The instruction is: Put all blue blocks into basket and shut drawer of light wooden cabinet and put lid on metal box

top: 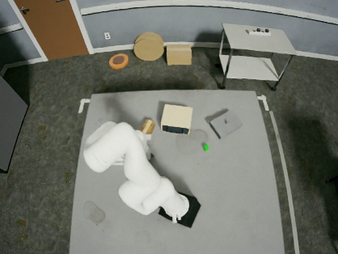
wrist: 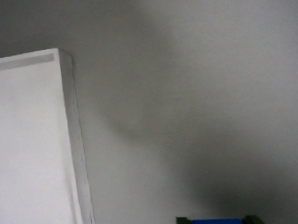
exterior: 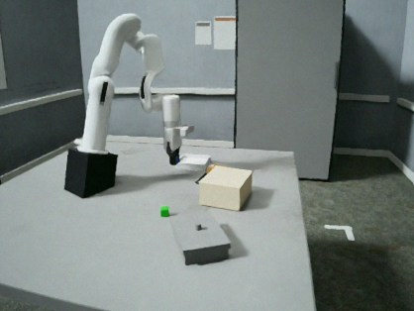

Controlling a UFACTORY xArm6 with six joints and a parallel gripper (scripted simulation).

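My gripper (exterior: pixel 173 158) is shut on a blue block (exterior: pixel 173 159) (wrist: pixel 215 220) and holds it a little above the table, just left of the white basket (exterior: pixel 195 160) (wrist: pixel 30 145). In the wrist view only the block's top edge shows at the bottom, between the fingertips. The arm hides the gripper and the basket in the top view. The light wooden cabinet (top: pixel 176 116) (exterior: pixel 225 187) stands mid-table; its dark drawer front (top: pixel 175 129) looks flush. The grey metal box (top: pixel 226 123) (exterior: pixel 200 240) has its lid on, with a small knob (exterior: pixel 199 227).
A green block (top: pixel 205 147) (exterior: pixel 164 211) lies in front of the cabinet and the metal box. A tan cylinder (top: pixel 148 126) lies tipped beside the cabinet. The arm's black base (top: pixel 190 214) (exterior: pixel 89 170) stands near the table's edge.
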